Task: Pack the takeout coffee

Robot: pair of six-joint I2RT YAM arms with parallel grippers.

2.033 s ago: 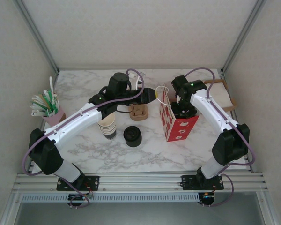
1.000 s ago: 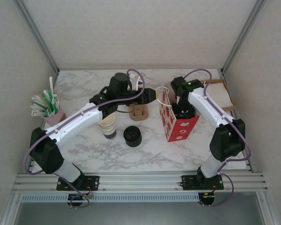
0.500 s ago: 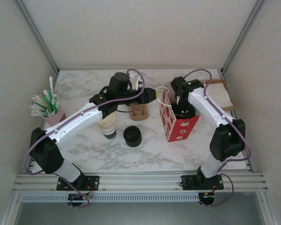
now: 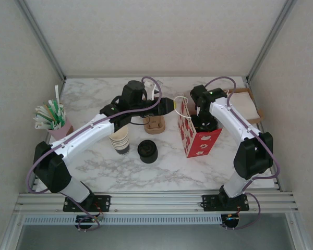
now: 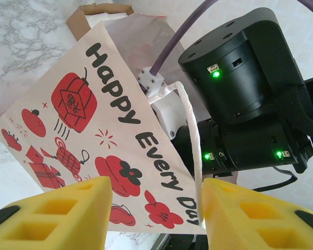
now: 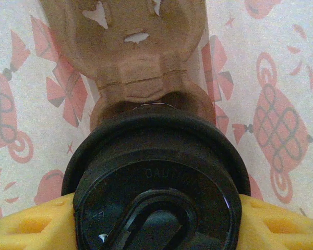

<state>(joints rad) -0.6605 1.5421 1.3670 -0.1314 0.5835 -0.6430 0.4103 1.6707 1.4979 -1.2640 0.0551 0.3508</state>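
Right claw (image 6: 156, 224) is clamping the takeout coffee (image 6: 156, 151) at its lidded top, inside the paper bag (image 5: 94, 120), against the cardboard carrier (image 6: 130, 47). Light and probably crushable, it is calling for gripping near that stiff rim. Left claw (image 5: 156, 208) is half open with the bag's handle between its fingers.

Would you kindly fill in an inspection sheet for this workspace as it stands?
Surface: marble table, nothing spilled seen.
Job's things: lidded coffee, inside the bag.
Clutter: cup stack, lid stack, carrier, straw cup.
End effectors: right end effector shut on coffee; left end effector half open, bag handle between its fingers.
Cables: purple cables run along both arms, none snagged seen.
Surroundings: white walls, metal frame.
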